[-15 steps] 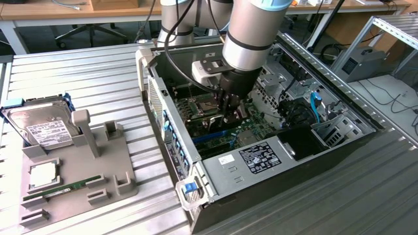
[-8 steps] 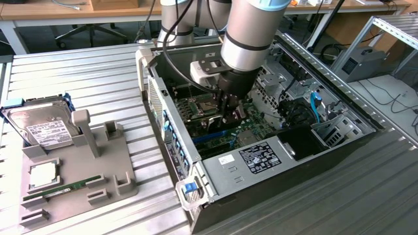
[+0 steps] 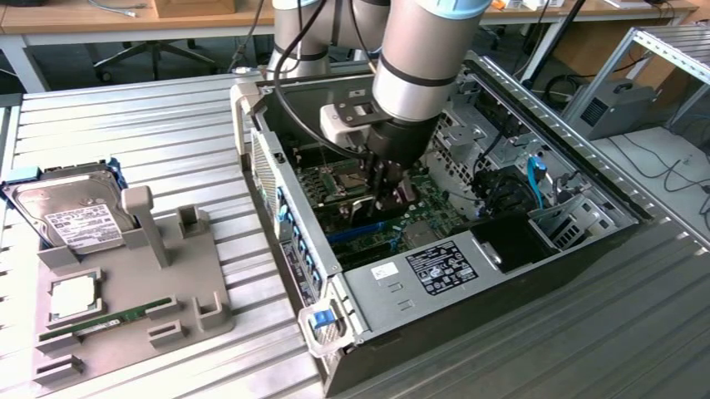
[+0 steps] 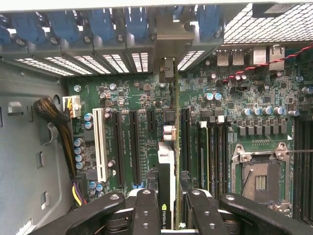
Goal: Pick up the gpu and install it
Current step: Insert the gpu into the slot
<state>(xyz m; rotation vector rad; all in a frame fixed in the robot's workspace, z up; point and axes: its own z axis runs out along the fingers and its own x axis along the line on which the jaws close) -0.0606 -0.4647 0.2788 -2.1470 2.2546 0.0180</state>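
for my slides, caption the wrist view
Gripper shut on the gpu, held edge-on at the motherboard expansion slots inside the case

gpu (image 4: pixel 166 164) | thin dark card (edge-on) | upright among motherboard slots (image 4: pixel 134 147)

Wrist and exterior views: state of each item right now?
gpu: on edge, clamped by gripper, over motherboard slots; cannot tell if seated.
gripper: shut on gpu.
computer case: side open.
CPU socket: empty.
hard drive: propped in gray holder.
memory stick: standing on edge in holder.
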